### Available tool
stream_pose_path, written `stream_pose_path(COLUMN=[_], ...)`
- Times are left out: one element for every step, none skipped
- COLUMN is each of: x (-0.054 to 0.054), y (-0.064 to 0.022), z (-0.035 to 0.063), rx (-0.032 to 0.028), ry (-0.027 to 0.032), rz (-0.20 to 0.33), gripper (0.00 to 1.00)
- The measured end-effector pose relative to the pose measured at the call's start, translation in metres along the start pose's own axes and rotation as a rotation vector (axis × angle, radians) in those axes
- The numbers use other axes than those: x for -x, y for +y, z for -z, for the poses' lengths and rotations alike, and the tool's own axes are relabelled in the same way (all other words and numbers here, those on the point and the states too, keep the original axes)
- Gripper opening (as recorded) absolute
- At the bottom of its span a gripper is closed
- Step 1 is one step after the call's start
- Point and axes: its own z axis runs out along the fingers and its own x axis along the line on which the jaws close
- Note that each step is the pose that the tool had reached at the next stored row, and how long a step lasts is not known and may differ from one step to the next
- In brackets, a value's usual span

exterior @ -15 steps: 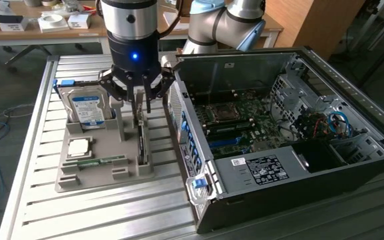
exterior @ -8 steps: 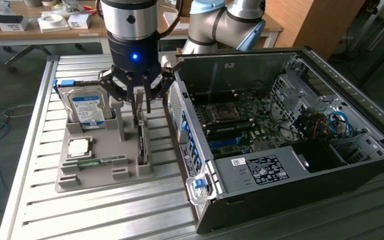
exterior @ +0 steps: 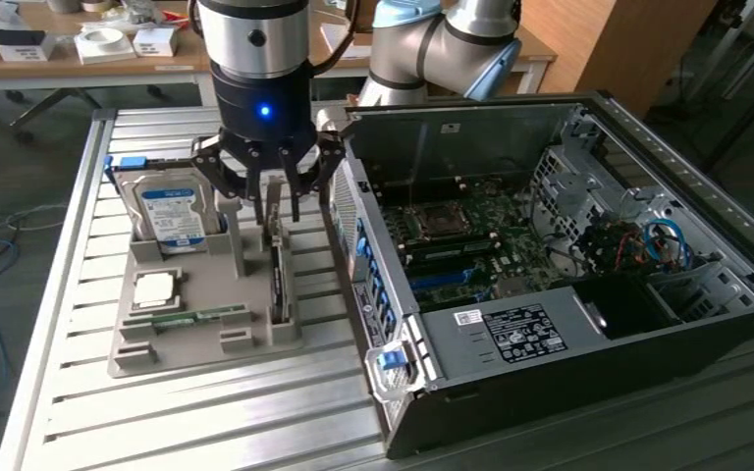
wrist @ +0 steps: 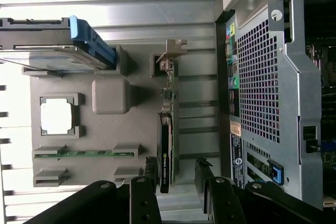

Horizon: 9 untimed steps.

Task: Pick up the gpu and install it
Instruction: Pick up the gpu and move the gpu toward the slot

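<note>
tray (exterior: pixel 200 345): gpu (exterior: pixel 278 280) on edge in slot, hard drive (exterior: pixel 172 211) | pincer (exterior: pixel 270 201) wide over gpu

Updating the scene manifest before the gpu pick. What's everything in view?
gpu: 1, dark, on edge in a tray slot
hard drive: 1, silver, blue-white label, propped up in the tray
processor chip: 1, silver, flat in the tray
memory stick: 1, green, on edge in the tray
tray: 1, grey, on the table
computer case: 1, black, open, exterior view's right of the tray
table: 1, silver, slatted
desk: 1, wooden, background, boxes on it
arm: 1, silver and black, above the tray
hand: 1, black, open, over the gpu
</note>
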Motion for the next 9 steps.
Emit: stream_pose_path(x=[0.000,0.000,0.000,0.000,0.000,0.000,0.000,0.000,0.000], y=[0.0000,-0.0001,-0.0002,-0.0002,-0.0003,-0.0004,-0.0005,-0.0006,-0.0007], z=[-0.0010,-0.0025,-0.0041,-0.0059,-0.0077,-0.0096,-0.0114,-0.0132,-0.0151], rx=[0.0006,0.0010,0.0013,0.0019,0.0022,0.0024,0.0026,0.0028,0.0031], ry=[-0.0005,-0.0003,0.0000,0.0001,0.0002,0.0004,0.0006,0.0009,0.0010], rz=[0.000,0.000,0.000,0.000,0.000,0.000,0.000,0.000,0.000], gripper=[0.43,0.43,0.43,0.43,0.43,0.43,0.43,0.43,0.43])
